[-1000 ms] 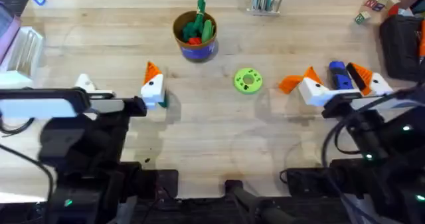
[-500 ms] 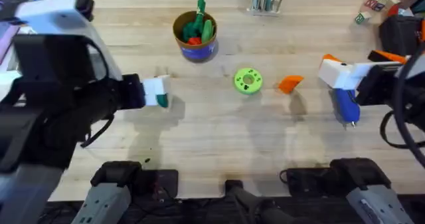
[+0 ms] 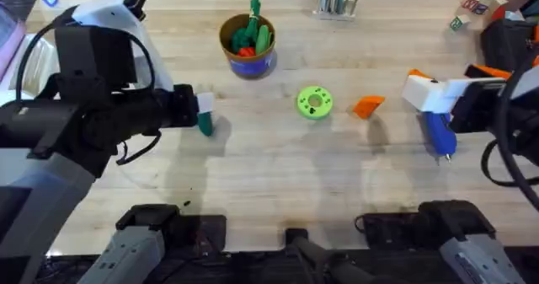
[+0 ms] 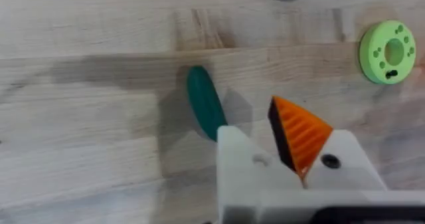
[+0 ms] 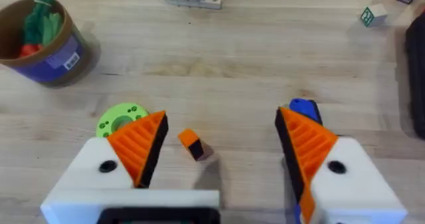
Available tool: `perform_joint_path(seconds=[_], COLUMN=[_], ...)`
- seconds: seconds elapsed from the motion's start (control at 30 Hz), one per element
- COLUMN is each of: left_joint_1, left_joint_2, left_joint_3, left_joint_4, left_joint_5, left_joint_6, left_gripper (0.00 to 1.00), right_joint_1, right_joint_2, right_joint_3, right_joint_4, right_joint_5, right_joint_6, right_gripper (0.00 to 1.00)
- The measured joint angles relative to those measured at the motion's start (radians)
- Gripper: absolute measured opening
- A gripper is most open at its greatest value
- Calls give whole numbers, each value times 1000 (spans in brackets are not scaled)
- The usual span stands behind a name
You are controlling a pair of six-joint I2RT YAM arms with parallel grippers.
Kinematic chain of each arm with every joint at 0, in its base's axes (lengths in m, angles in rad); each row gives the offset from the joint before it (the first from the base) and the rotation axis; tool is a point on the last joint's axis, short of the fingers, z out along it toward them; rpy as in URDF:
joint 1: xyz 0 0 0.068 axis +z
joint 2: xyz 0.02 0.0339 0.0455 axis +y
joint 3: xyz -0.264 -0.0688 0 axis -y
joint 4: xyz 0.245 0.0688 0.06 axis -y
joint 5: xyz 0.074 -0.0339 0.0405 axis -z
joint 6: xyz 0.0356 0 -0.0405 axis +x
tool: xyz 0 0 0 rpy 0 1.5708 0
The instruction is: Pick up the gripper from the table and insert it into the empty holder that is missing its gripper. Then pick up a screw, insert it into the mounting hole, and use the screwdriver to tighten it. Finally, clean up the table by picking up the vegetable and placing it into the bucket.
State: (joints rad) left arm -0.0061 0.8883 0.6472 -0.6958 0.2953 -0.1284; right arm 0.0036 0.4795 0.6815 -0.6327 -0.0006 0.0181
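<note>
On the counter point(image 3: 278, 174): one loose orange ribbed plastic wedge point(image 3: 367, 106), one blue-handled screwdriver point(image 3: 440, 131), one dark-green toy vegetable point(image 3: 205, 124), one blue-purple round bucket point(image 3: 248, 46), one light-green holed disc point(image 3: 314, 101).

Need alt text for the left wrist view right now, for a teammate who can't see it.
The left end effector has one orange ribbed finger on its white mounts; the other mount is bare. Beyond lie the dark-green vegetable and a green disc on the wooden table.

Pale wooden worktop point(image 3: 278, 166), bucket point(image 3: 248, 45), green disc point(image 3: 314, 101), orange gripper point(image 3: 367, 106), blue screwdriver point(image 3: 439, 132), dark-green vegetable point(image 3: 205, 125), toy blocks point(image 3: 468, 13)
</note>
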Motion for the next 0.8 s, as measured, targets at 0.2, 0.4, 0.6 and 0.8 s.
perform_joint_path(seconds=[0.2, 0.4, 0.6, 0.8], left_joint_1=[-17, -144, -321, -373], left_joint_2=[-53, -189, -285, -295], left_joint_3=[0, 3, 3, 9], left_joint_4=[9, 115, 271, 320], left_joint_5=[-12, -19, -19, -19], left_joint_6=[16, 16, 20, 22], left_gripper=[734, 985, 988, 990], right_joint_1=[0, 0, 0, 0], right_joint_2=[0, 0, 0, 0], right_joint_3=[0, 0, 0, 0], right_joint_4=[-1, -5, -5, -5], right_joint_5=[0, 0, 0, 0], right_joint_6=[0, 0, 0, 0], right_gripper=[992, 992, 992, 992])
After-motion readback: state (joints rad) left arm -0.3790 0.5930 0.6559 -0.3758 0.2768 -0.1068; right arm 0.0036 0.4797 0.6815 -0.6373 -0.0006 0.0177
